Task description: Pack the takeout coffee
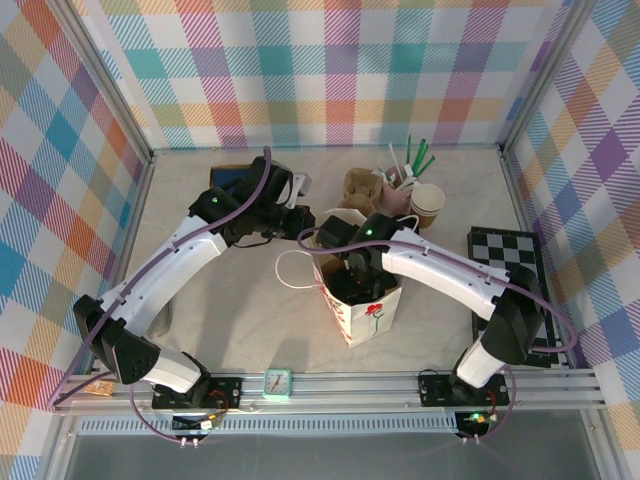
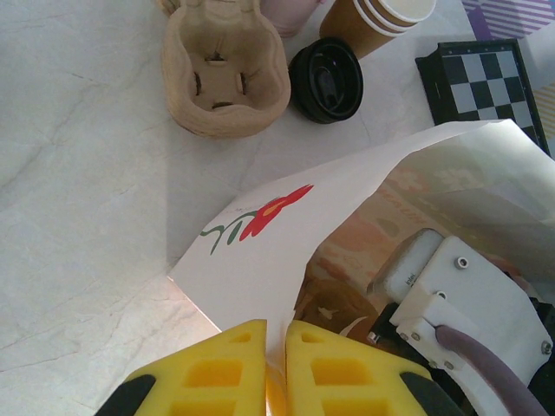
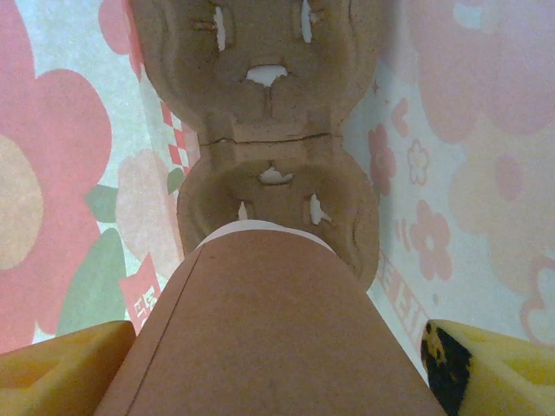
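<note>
The takeout coffee (image 3: pixel 269 329) is a kraft-brown paper cup seen from its side, with its white bottom rim toward a pulp cup carrier (image 3: pixel 269 113); its lid is hidden. The carrier lies at the bottom of the flower-printed paper bag (image 3: pixel 52 173). My right gripper (image 3: pixel 277 347) is down inside the bag (image 1: pixel 370 305), with its yellow fingers (image 3: pixel 61 364) shut on either side of the cup. My left gripper (image 2: pixel 276 334) is shut on the bag's white rim (image 2: pixel 286 251), beside the red flower print, and keeps the mouth open.
Behind the bag stand another pulp carrier (image 2: pixel 224 74), a loose black lid (image 2: pixel 327 80) and stacked unlidded brown cups (image 2: pixel 381 17). Green and white straws (image 1: pixel 410 160) stand at the back. A chessboard (image 1: pixel 510 270) lies to the right. A small clock (image 1: pixel 277 380) sits at the front rail.
</note>
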Controlling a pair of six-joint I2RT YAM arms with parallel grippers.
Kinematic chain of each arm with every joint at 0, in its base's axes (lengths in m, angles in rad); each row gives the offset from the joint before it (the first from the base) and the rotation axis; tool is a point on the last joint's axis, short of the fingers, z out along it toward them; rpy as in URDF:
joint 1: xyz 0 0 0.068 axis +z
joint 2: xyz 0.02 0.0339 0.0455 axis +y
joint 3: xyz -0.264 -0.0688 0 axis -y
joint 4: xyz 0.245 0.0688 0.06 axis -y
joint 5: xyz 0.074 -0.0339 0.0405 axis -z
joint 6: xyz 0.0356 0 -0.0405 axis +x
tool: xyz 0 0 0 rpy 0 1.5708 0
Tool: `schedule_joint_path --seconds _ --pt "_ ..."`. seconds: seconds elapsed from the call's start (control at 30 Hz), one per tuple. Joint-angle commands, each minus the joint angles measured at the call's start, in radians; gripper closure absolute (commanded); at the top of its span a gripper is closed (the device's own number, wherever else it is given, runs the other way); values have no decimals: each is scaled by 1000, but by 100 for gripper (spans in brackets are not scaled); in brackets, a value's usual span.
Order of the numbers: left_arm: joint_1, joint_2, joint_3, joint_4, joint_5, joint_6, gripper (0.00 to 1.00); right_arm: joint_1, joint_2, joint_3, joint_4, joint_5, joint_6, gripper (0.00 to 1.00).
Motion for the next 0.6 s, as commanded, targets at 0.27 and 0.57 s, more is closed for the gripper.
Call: schedule_joint_path --seconds 0.27,0.57 --pt "-19 -41 -8 -10 3 -17 88 -6 -5 -23 -14 19 1 67" --pt "-20 -43 -1 -8 5 -21 88 -6 0 -34 1 18 3 67"
